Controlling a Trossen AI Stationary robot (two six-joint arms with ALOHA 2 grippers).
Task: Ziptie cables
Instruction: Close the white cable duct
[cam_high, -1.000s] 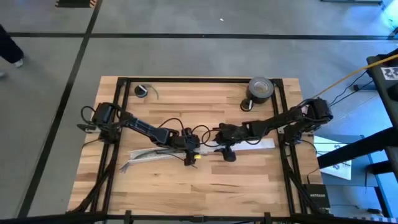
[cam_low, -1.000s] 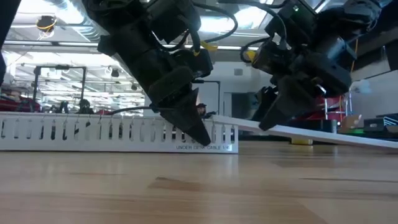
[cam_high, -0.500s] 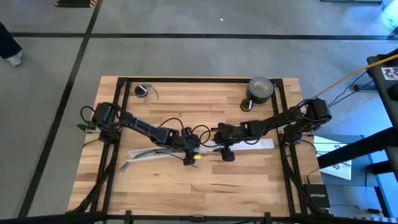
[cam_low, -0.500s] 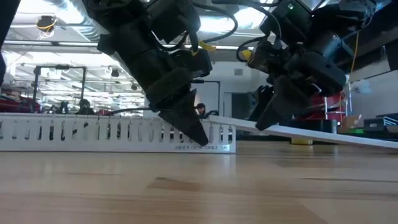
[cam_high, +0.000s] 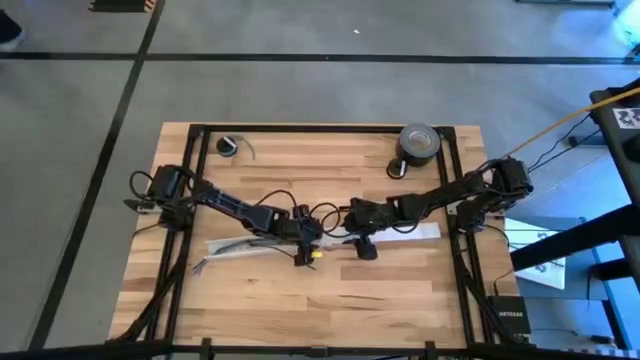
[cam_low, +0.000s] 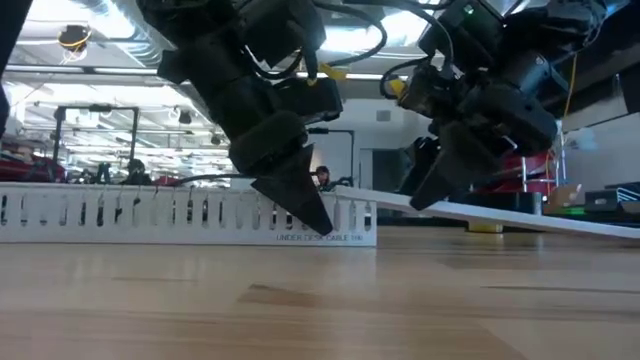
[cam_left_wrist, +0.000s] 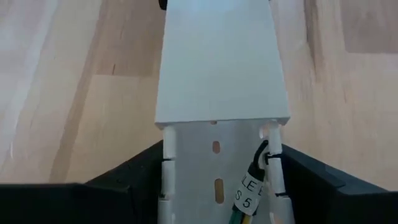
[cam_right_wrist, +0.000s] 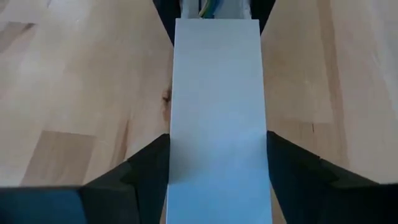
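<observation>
The table (cam_high: 300, 300) is pale butcher-block wood, its planks smooth with a faint satin sheen and visible grain. The long white slotted channel (cam_low: 150, 215) looks like matt moulded plastic, and the flat white cover strip (cam_right_wrist: 214, 124) lying on it is smooth and matt too. A small white paper-like label (cam_left_wrist: 247, 194) wraps a wire inside the channel. The dark gripper fingers (cam_right_wrist: 149, 168) appear as matt black plastic. A grey tape roll (cam_high: 420, 142) has a dull, slightly shiny face. The floor (cam_high: 300, 90) is smooth grey concrete.
</observation>
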